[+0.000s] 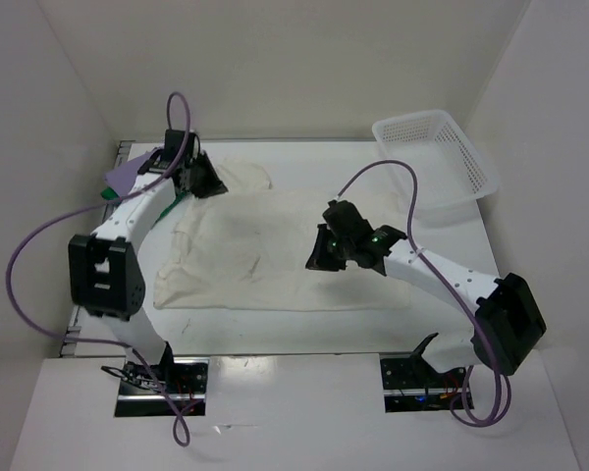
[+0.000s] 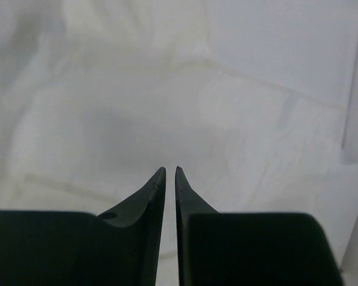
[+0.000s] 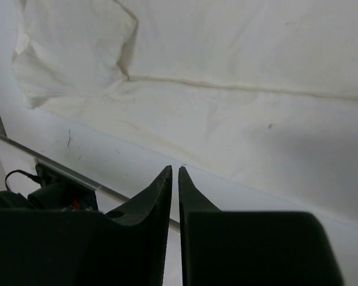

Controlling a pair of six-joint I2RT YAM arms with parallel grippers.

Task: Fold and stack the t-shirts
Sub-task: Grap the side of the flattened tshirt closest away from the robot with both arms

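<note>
The left arm (image 1: 137, 211) and right arm (image 1: 437, 275) are white with black joint blocks (image 1: 103, 275); a purple cable (image 1: 10, 267) loops off each; left pincer (image 2: 170, 171) and right pincer (image 3: 175, 170) black, tapering to points.

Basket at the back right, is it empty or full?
Empty: the basket shows only its own bare mesh, nothing inside.

Bright, even light with soft shadows across the cream t-shirt (image 1: 265, 280). Sharp from above. Blurred and greyer in both wrist views.

White walls (image 1: 275, 59), white table (image 1: 304, 332)
</note>
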